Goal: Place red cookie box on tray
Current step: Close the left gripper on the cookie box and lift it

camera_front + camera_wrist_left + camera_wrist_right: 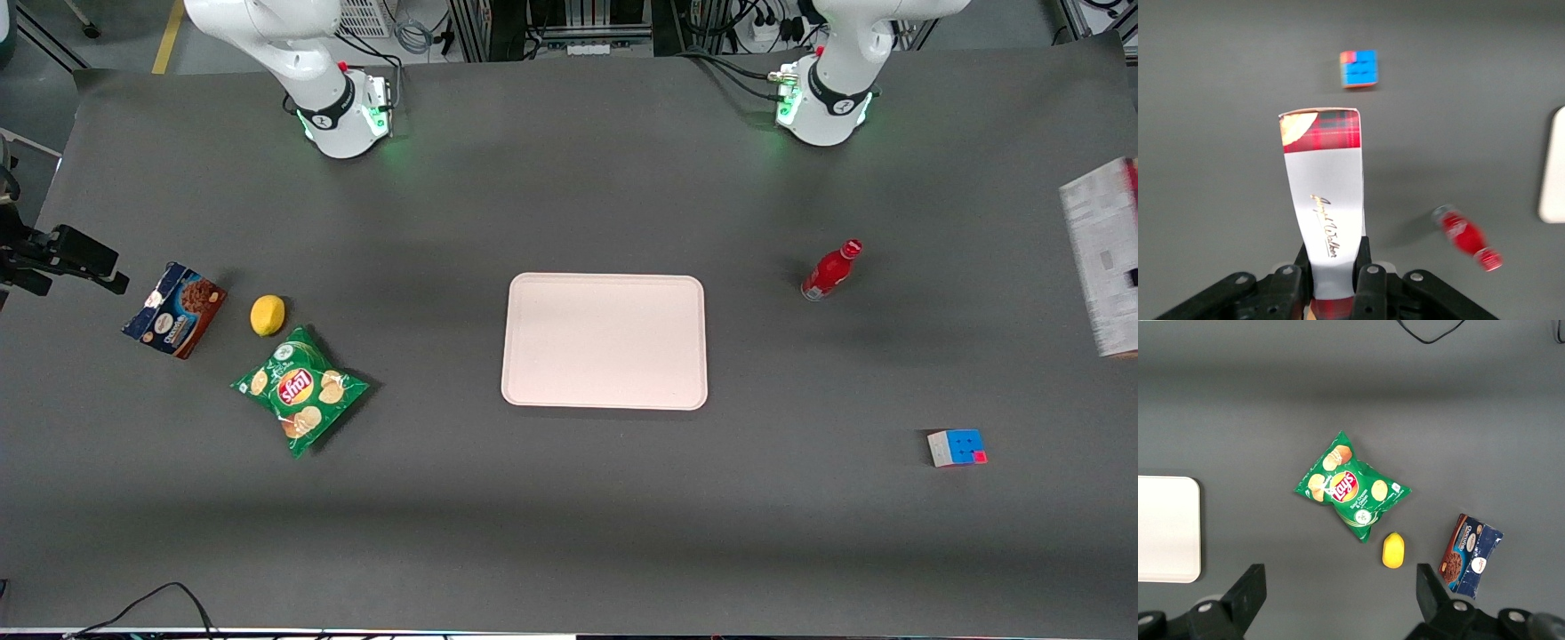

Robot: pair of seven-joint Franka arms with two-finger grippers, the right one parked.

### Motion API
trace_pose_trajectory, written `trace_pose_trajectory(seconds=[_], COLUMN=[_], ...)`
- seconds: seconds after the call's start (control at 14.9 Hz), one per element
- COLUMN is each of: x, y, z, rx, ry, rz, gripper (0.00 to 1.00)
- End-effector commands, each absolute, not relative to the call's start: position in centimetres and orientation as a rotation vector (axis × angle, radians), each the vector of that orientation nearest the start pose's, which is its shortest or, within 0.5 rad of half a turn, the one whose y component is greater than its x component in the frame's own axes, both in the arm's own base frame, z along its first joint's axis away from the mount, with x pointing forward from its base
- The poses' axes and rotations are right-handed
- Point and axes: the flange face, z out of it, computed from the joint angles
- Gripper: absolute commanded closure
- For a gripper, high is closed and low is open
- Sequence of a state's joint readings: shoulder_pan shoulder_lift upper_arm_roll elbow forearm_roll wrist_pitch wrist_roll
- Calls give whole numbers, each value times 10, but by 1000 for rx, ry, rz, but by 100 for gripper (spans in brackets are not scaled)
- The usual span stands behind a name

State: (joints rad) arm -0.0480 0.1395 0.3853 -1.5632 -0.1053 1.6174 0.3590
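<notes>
Transport step: gripper [1336, 270], jaws clenched on red cookie box [1325, 200], is holding it aloft at working arm's end of desk, well apart from tray [605, 341]; next req. carrying over tray & lowering.

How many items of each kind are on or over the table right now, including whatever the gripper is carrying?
Cartons: 2, red cookie box shut in the gripper, chocolate cookie box
Chip bags: 1
Lemons: 1
Bottles: 1
Puzzle cubes: 1
Trays: 1
Total: 7
</notes>
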Motion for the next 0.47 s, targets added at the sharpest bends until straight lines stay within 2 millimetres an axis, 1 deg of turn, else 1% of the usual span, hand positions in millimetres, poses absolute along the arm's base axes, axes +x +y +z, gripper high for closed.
trace_pose_trajectory(seconds=[0.0,0.2,0.34,0.4], x=[586,594,592,589], y=[83,-25,-89,-115], z=[563,569,569,568], rx=[-3223,-3227,-3229,-3234], ry=[-135,-202,-173,-165], rz=[120,102,74,64], gripper=[100,100,100,100])
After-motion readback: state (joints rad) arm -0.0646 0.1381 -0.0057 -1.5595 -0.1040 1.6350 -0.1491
